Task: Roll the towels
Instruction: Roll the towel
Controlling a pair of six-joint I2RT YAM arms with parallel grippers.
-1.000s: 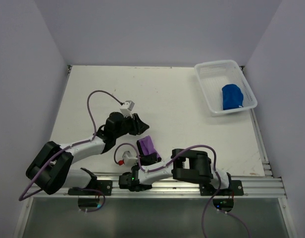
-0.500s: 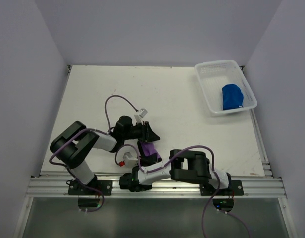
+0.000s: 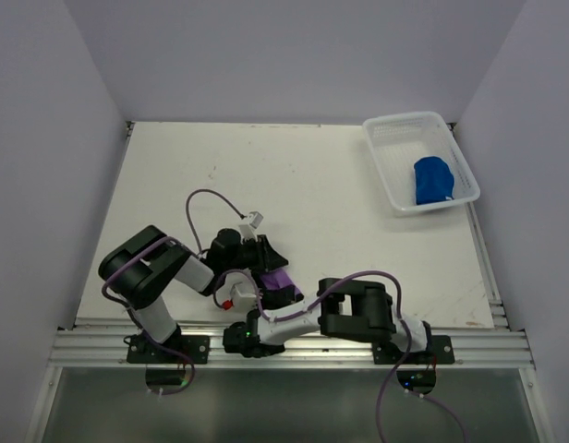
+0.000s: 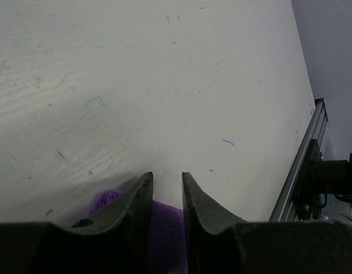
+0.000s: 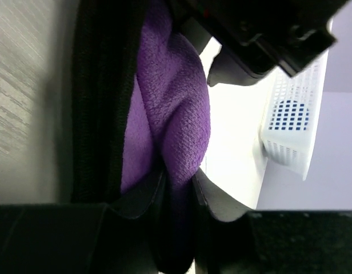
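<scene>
My right gripper (image 5: 176,185) is clenched on the small soft purple towel (image 5: 176,114) w/ a black side. The right wrist cam shows cloth bunched into the gap btwn both fingers. From there the towel runs straight out ahead of the fingertips, long axis in line w/ the fingers, black face on one side, purple fold on the other.

My left gripper (image 4: 166,178) sits at the far end of that same towel, opposite the right one. Its jaws stand a narrow slit apart, w/ bare white table (image 4: 164,85) showing btwn the tips and purple cloth under and btwn the finger roots. Whether it pinches cloth or only rests over it, I can't tell. So both arms are on the towel, right at the near end, left at the far end. My guess: the next bit of rolling turns on the left tips catching the edge just below them.

Further out, well apart to the far right, the plain bright blue towel (image 3: 432,180) lies bundled in the white plastic mesh basket (image 3: 395,138).

Views: the top cam gives the layout of both arms but hides the jaws. The right wrist cam shows the grip itself. The left wrist cam shows only a purple sliver.
</scene>
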